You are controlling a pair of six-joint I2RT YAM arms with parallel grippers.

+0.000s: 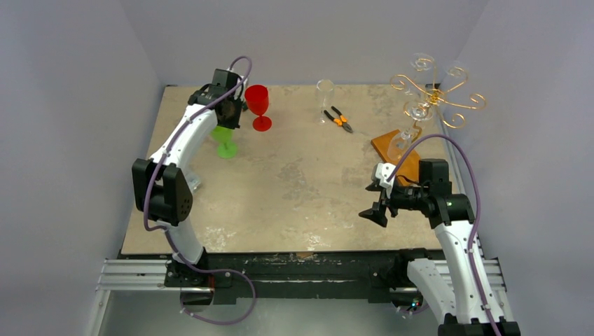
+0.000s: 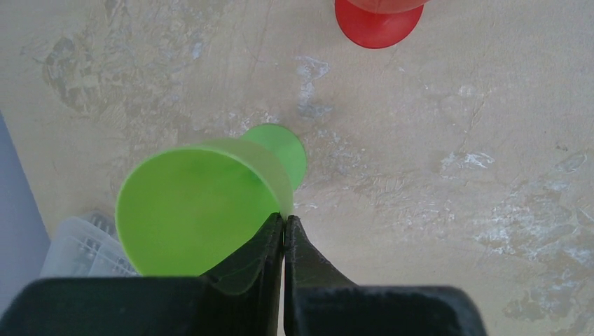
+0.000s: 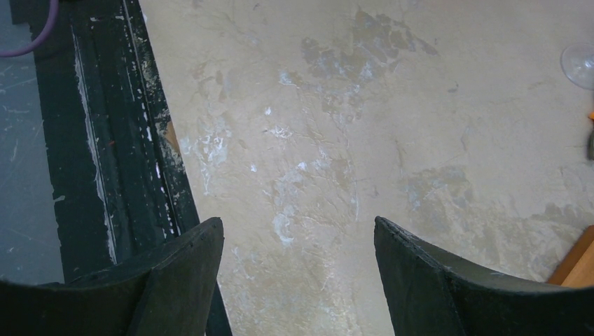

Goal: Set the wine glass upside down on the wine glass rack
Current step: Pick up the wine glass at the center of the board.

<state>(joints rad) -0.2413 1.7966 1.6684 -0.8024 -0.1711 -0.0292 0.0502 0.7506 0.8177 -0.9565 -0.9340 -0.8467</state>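
Nearest you, your right gripper (image 3: 298, 238) hangs over the bare table (image 3: 315, 105) with its jaws wide and nothing between them. It is just beside the near corner of the rack's wooden base (image 1: 392, 150). A careless sweep there could knock the base and shake the clear glasses (image 1: 418, 112) that seem to hang above it.

Farther out on the left, your left gripper (image 2: 284, 220) is pinched narrow onto the rim of the green wine glass (image 2: 189, 210), one finger inside the bowl and one outside. That is a slim hold on a thin wall, far from the foot, so I judge the glass may swing or slip when you lift or turn it over. The red wine glass (image 1: 258, 105) stands just beyond, close enough to be tipped as you pull away.

Well across the table, at the far right, stands the wine glass rack (image 1: 438, 98). Its curled wire arms are narrow, so a misaligned stem could snag or topple it.
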